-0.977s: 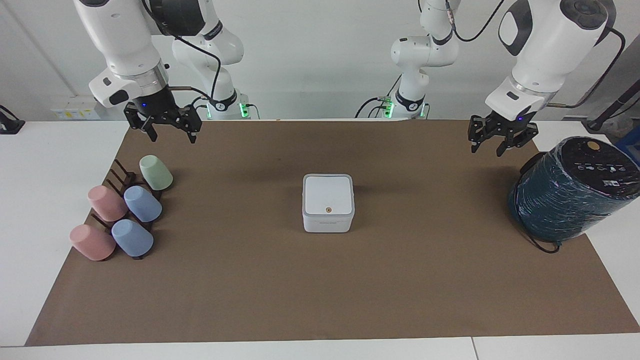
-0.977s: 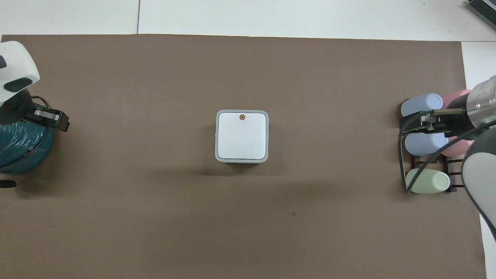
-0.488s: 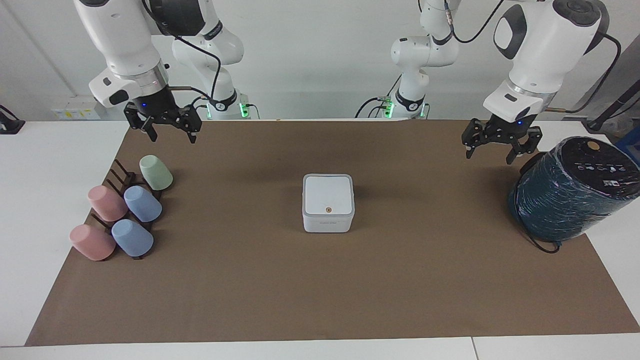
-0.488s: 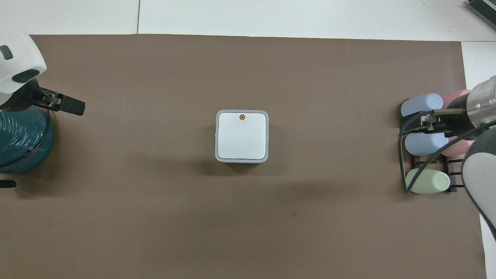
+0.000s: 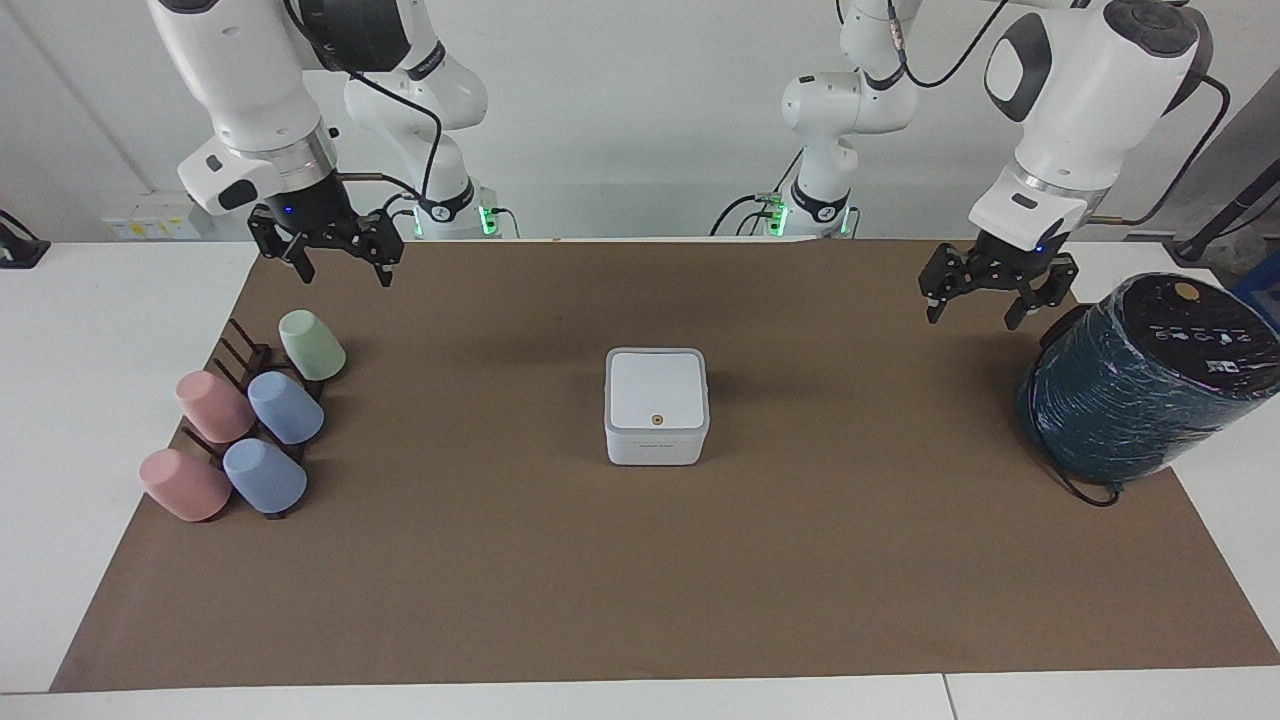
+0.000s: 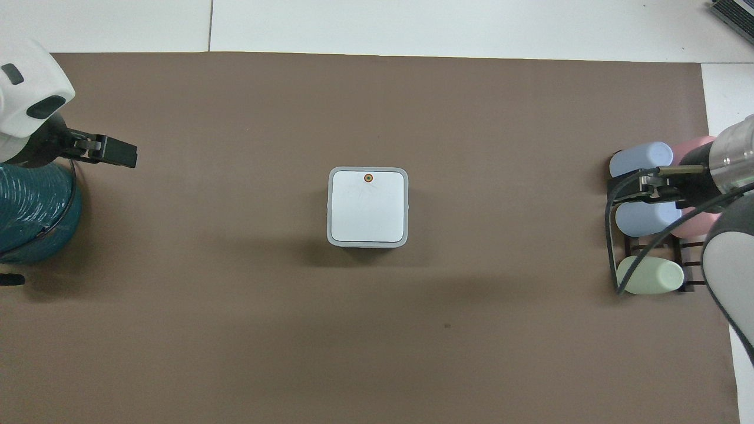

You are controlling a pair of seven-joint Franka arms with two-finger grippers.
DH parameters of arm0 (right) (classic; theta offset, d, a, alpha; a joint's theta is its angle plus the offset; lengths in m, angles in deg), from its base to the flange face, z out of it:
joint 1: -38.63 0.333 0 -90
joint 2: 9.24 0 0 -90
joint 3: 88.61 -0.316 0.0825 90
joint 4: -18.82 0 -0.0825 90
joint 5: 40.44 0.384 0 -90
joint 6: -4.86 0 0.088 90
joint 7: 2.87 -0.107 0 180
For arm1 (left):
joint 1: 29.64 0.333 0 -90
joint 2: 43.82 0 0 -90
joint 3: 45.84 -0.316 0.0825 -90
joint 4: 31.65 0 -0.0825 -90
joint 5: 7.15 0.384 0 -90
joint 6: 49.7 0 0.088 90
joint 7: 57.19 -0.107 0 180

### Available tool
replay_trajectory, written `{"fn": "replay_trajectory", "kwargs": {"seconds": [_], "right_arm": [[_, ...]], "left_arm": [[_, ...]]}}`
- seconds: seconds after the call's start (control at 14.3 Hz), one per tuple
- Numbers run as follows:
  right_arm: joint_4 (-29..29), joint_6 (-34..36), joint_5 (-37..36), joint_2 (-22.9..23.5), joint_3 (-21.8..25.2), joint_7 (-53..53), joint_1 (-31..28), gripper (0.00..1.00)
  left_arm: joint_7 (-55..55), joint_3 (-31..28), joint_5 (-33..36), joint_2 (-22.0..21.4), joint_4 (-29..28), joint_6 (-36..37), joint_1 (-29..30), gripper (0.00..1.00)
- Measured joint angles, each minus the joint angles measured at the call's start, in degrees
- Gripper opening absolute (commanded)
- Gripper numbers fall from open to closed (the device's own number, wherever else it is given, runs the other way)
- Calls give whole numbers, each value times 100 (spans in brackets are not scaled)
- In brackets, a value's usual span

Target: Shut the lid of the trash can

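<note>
Brown mat (image 5: 640, 560) over white table, white trash can (image 5: 656, 440) at centre, lid (image 5: 656, 390) flat down, left gripper (image 5: 997, 290) spread empty above mat beside teal cylinder (image 5: 1140, 390), right gripper (image 5: 330, 250) spread empty above mat near cup rack (image 5: 240, 400).

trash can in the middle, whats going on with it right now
Nothing is touching the trash can; its lid lies flat and shut. The left pincer hangs open over the mat beside the teal wrapped cylinder. The right pincer hangs open near the cup rack, waiting.
</note>
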Motion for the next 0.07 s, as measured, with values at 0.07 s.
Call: {"fn": "replay_trajectory", "kwargs": {"seconds": [0.07], "right_arm": [[0, 0, 0, 0, 0, 0, 0, 100]], "left_arm": [[41, 1, -17, 0, 0, -20, 0, 100]]}}
